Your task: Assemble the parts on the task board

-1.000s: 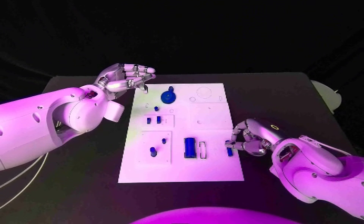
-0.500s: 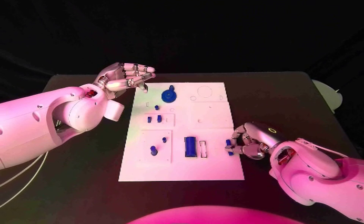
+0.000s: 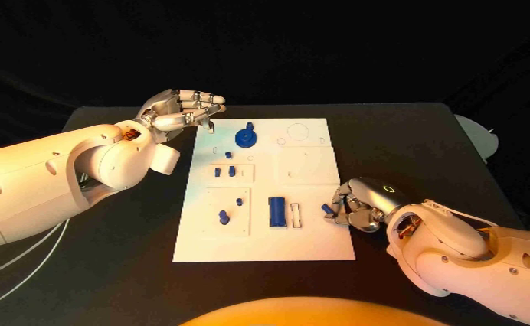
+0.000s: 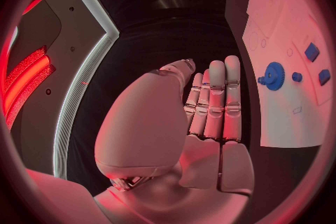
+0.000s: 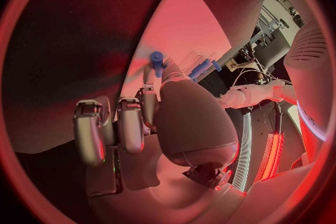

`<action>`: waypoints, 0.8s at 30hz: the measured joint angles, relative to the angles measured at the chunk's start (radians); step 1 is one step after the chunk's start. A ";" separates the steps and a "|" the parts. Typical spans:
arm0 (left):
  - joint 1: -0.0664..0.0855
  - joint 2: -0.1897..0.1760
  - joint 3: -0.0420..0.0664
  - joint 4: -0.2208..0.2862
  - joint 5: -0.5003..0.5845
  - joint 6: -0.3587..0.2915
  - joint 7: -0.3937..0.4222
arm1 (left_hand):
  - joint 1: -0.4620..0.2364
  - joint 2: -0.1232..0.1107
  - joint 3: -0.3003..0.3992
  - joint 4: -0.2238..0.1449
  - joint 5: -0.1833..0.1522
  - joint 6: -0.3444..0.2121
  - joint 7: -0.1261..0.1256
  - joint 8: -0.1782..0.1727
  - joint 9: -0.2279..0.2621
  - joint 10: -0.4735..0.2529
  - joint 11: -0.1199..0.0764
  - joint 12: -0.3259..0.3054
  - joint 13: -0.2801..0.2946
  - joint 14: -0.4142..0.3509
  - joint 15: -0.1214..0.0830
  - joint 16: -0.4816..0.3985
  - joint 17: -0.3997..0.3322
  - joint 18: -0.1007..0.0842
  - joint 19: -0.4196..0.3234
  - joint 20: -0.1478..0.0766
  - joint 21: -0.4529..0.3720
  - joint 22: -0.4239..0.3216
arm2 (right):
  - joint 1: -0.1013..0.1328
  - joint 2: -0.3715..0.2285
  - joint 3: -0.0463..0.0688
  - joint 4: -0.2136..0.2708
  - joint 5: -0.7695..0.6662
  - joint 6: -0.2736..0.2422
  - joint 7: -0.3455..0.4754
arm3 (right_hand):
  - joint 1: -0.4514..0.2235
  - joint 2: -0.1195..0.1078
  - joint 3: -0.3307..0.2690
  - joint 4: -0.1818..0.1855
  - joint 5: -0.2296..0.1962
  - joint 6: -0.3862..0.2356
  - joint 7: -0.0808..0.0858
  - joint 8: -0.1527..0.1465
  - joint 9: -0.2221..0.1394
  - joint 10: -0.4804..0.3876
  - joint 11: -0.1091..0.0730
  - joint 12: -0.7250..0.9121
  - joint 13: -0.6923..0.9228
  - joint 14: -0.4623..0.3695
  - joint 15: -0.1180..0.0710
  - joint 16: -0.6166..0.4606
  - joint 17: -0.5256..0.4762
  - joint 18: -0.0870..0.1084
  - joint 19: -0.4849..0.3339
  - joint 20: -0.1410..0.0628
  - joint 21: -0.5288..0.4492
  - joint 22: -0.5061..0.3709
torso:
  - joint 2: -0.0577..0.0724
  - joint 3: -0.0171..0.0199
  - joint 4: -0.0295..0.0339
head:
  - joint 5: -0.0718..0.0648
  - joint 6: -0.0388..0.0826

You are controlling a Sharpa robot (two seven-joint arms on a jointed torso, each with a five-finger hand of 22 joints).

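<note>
The white task board (image 3: 309, 165) lies in the middle of the black table. On it I see a blue gear (image 3: 245, 140), a blue block (image 3: 276, 212) and several small blue pegs (image 3: 224, 174). My right hand (image 3: 359, 207) sits at the board's right edge and pinches a small blue peg (image 3: 328, 208), which is tilted. In the right wrist view the peg (image 5: 157, 61) sticks up past the fingertips (image 5: 148, 95) over the board (image 5: 189, 22). My left hand (image 3: 182, 112) hovers off the board's far left corner and holds nothing. The left wrist view shows its fingers (image 4: 213, 106) straight, beside the gear (image 4: 274, 75).
A narrow white slot (image 3: 295, 215) lies beside the blue block. Bare black table (image 3: 122, 219) surrounds the board on both sides. A pale round object (image 3: 477, 133) sits at the table's far right edge.
My right hand has shifted slightly toward the board's middle, and the small blue peg has moved with it and tilted. The left hand has stayed in place.
</note>
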 measured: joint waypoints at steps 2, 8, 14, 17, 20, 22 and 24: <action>0.000 0.000 0.000 0.000 0.000 0.000 0.000 | 0.000 0.000 0.000 0.000 0.000 0.000 0.000 0.000 0.000 0.000 0.000 0.000 0.000 0.000 0.000 0.000 0.000 0.000 0.000 0.000 0.000 0.000 | -0.002 0.006 0.001 -0.001 -0.007 0.000 0.000 | 0.041 -0.005 0.031 -0.008 -0.023 0.005 -0.001 -0.007 0.000 -0.002 -0.003 -0.002 0.022 0.000 0.001 0.000 0.000 0.000 0.000 0.000 0.000 0.000 | 0.000 0.0003 0.0002 | 0.001 -0.001; 0.000 -0.002 0.000 0.001 0.000 0.000 0.000 | 0.000 0.000 0.000 0.000 0.000 0.000 0.000 0.000 0.000 0.000 0.000 0.000 0.000 0.000 0.000 0.000 0.000 0.000 0.000 0.000 0.000 0.000 | -0.005 0.019 0.003 -0.003 -0.032 -0.001 -0.001 | 0.099 -0.063 0.144 -0.025 -0.023 0.009 -0.003 -0.026 -0.001 -0.003 -0.008 -0.020 0.021 -0.001 -0.001 0.000 0.000 0.000 0.004 -0.004 0.000 0.000 | 0.000 0.0005 0.0010 | 0.004 -0.003; 0.000 -0.003 0.000 0.001 0.000 0.001 0.000 | 0.000 0.000 0.000 0.000 0.000 0.000 0.000 0.000 0.000 0.000 0.000 0.000 0.000 0.000 0.000 0.000 0.000 0.000 0.000 0.000 0.000 0.000 | -0.008 0.022 0.001 0.003 -0.047 -0.005 -0.005 | 0.126 -0.090 0.319 0.081 0.004 0.004 0.002 -0.013 -0.011 0.000 -0.011 -0.021 -0.038 -0.003 -0.003 0.000 0.000 0.000 0.004 -0.004 0.000 0.000 | -0.001 0.0008 -0.0001 | 0.006 -0.003; 0.000 -0.003 0.000 0.001 0.000 0.001 0.000 | 0.000 0.000 0.000 0.000 0.000 0.000 0.000 0.000 0.000 0.000 0.000 0.000 0.000 0.000 0.000 0.000 -0.001 0.000 0.000 0.000 0.000 0.000 | -0.010 0.020 0.000 0.009 -0.049 -0.009 -0.010 | 0.126 -0.098 0.370 0.128 0.004 -0.006 0.005 -0.004 0.000 0.006 -0.009 -0.021 -0.044 -0.003 -0.003 0.000 0.000 0.000 0.004 -0.004 0.000 0.000 | -0.001 0.0012 -0.0006 | 0.007 -0.003; 0.000 -0.002 0.000 0.001 0.000 0.001 -0.001 | 0.000 0.000 0.000 0.000 0.000 0.000 0.000 0.000 0.000 0.000 0.000 0.000 0.000 0.000 0.000 0.000 -0.001 0.000 0.000 0.000 0.000 0.000 | -0.010 0.018 0.000 0.019 -0.046 -0.014 -0.018 | 0.074 -0.123 0.455 0.119 0.004 -0.007 0.006 0.002 0.002 0.007 -0.011 -0.020 -0.124 -0.004 -0.004 0.000 0.000 0.000 0.004 -0.004 0.000 0.000 | -0.001 0.0012 -0.0006 | 0.008 -0.002; 0.000 -0.002 0.000 0.001 0.000 0.001 -0.001 | 0.000 0.000 0.000 0.000 0.000 0.000 0.000 0.000 0.000 0.000 0.000 0.000 0.000 0.000 0.000 0.000 -0.001 0.000 0.000 0.000 0.000 0.000 | -0.009 0.017 -0.002 0.026 -0.040 -0.015 -0.022 | 0.049 -0.130 0.478 0.118 0.005 -0.007 0.006 0.002 0.004 0.009 -0.013 -0.020 -0.149 -0.004 -0.004 0.000 0.000 0.000 0.004 -0.004 0.000 0.000 | -0.001 0.0012 -0.0004 | 0.008 -0.002; 0.000 -0.002 0.000 0.001 0.000 0.001 -0.001 | 0.000 0.000 0.000 0.000 0.000 0.000 0.000 0.000 0.000 0.000 0.000 0.000 0.000 0.000 0.000 0.000 -0.001 0.000 0.000 0.000 0.000 0.000 | -0.005 0.017 -0.004 0.039 -0.027 -0.017 -0.025 | 0.017 -0.138 0.508 0.111 0.009 -0.007 0.006 0.002 0.004 0.012 -0.015 -0.021 -0.159 -0.004 -0.004 0.000 0.000 0.000 0.004 -0.004 0.000 0.000 | -0.001 0.0013 -0.0001 | 0.008 -0.002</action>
